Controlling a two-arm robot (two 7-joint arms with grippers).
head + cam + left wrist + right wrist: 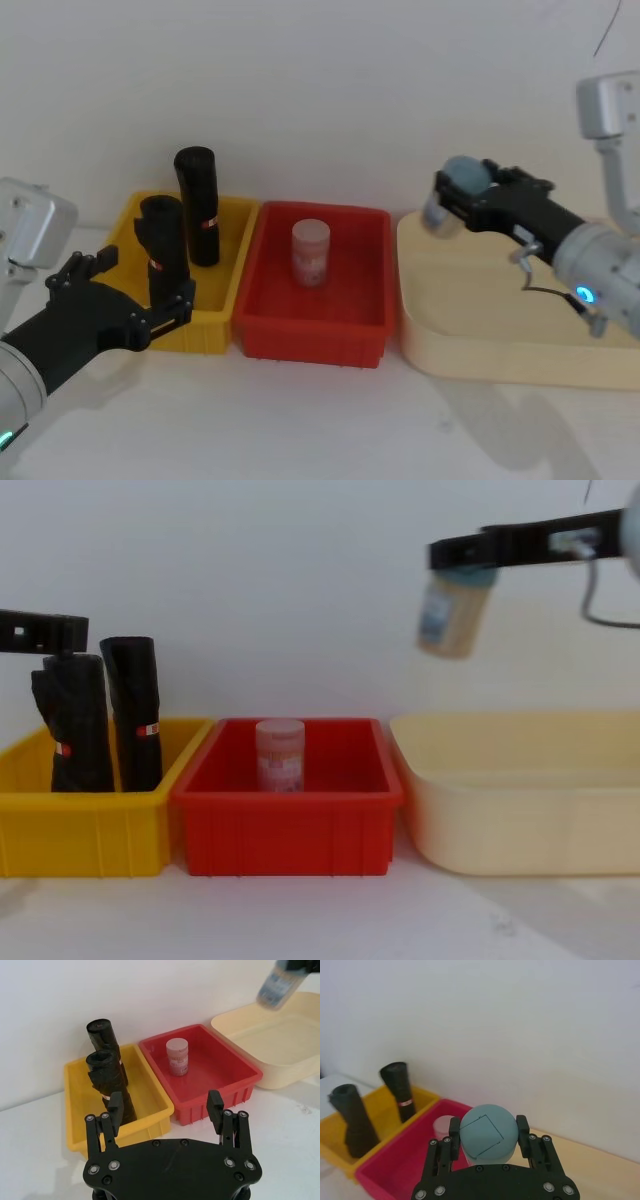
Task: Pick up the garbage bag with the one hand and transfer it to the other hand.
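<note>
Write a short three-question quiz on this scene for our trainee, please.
1. True or false: the right gripper is empty.
2. The bin holding the garbage bag is: A) yellow B) red C) green.
3. Fill in: the left gripper, near the garbage bag, has its fingers ___.

Key: 1 false, it holds a bottle; 2 A; 3 open.

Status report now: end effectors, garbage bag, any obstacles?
Left end effector open, beside garbage bag, not gripping. Bag standing in yellow bin. Right end effector shut on bottle above cream tray. Taller roll close behind.
</note>
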